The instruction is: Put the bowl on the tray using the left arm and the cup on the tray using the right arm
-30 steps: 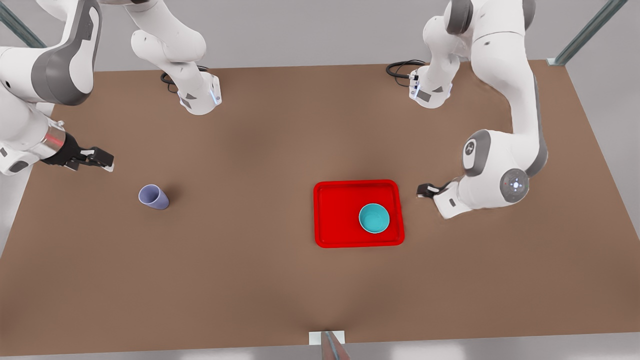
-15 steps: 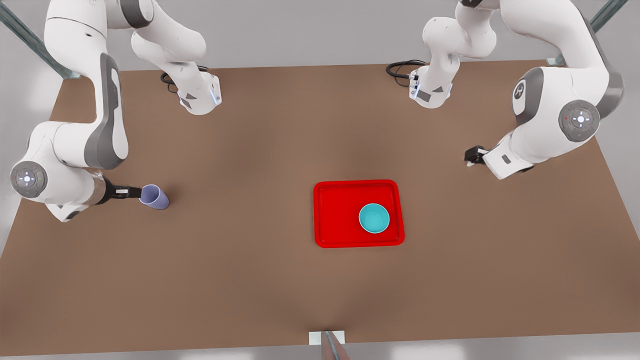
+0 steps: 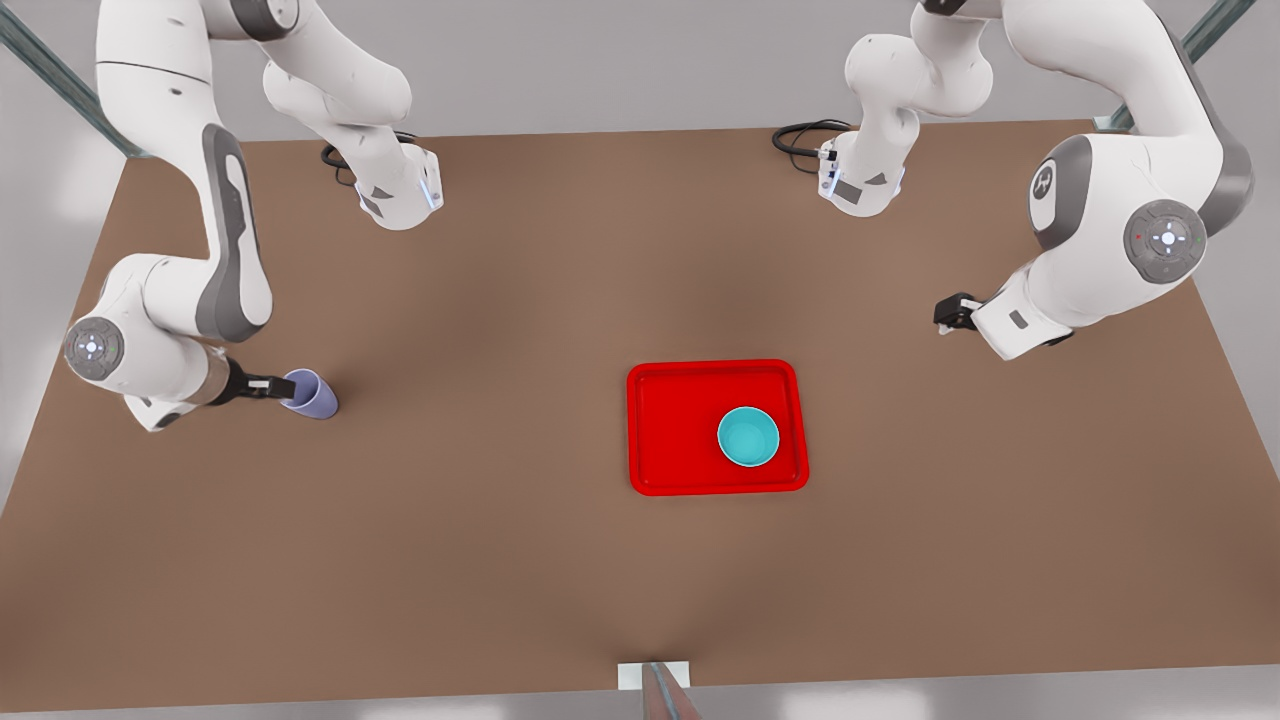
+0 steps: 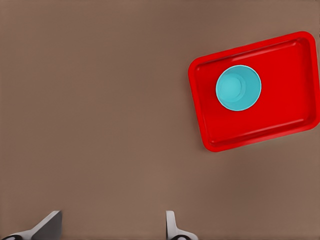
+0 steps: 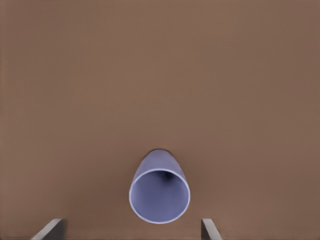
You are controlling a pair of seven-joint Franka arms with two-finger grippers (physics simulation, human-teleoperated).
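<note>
At the left edge of the front view, low on the brown table (image 3: 500, 560), the cup (image 3: 310, 393) is met by the right gripper (image 3: 268, 384), whose fingertips lie right at the cup's rim on the side nearer that edge. In the right wrist view the cup (image 5: 160, 192) is seen mouth-on between the two finger tips (image 5: 50, 229), which are spread wide on either side with clear table between each tip and the cup wall, so the claw is open and nothing is gripped. The cup stands on the bare table, well apart from the tray (image 3: 660, 400).

Right of centre in the front view, the red tray is found with the bowl (image 3: 748, 437) resting inside it, toward the tray's right half (its rim close to, but not crossing, the tray's raised edge). The left gripper (image 3: 950, 312) is held over the table at the upper right, well apart from the tray and the bowl. In the left wrist view its fingers (image 4: 172, 227) are seen parted with only table between them, so it is open and empty; the tray (image 4: 280, 122) and bowl (image 4: 238, 88) are seen farther off.

Counted: one cup, one bowl, one tray, two arms.
</note>
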